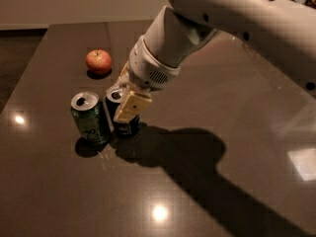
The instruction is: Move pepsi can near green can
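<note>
The pepsi can [123, 125], dark blue with a silver top, stands on the dark table [207, 191] right beside the green can [89, 117], almost touching it on its right. My gripper [126, 93] reaches down from the upper right and straddles the pepsi can. One cream finger [131, 105] lies across the can's front and the other sits behind its top. The fingers stand open at the can and hide much of its side. The green can stands upright, free of the gripper.
A red apple [98, 61] lies behind the two cans, toward the table's far left. My large white arm [232, 19] spans the upper right and throws a broad shadow [187, 157] over the table's middle. The table's left edge [24, 78] is close to the cans.
</note>
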Robot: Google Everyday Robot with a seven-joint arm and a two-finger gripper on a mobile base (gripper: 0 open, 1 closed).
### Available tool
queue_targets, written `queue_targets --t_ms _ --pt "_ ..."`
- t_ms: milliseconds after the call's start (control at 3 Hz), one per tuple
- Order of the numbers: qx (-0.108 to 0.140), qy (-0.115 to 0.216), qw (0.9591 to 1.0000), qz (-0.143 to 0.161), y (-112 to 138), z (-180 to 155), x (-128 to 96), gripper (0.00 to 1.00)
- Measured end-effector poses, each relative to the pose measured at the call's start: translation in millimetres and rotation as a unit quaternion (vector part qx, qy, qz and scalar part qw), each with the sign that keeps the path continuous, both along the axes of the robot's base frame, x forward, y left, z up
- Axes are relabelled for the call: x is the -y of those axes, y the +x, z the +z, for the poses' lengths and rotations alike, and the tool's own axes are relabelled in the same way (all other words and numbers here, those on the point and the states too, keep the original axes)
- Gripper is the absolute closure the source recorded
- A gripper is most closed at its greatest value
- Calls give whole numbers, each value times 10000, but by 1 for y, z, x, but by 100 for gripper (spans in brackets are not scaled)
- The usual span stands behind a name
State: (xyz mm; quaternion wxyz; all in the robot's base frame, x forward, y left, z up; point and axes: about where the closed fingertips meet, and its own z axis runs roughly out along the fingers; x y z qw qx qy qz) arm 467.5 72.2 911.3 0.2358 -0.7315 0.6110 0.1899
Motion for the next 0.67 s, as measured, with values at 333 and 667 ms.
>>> queue_targets --t_ms 333,667 --pt "10 -5 10000 10 -1 1 -1 0" --pt "11 -6 10000 10 -1 1 -1 0"
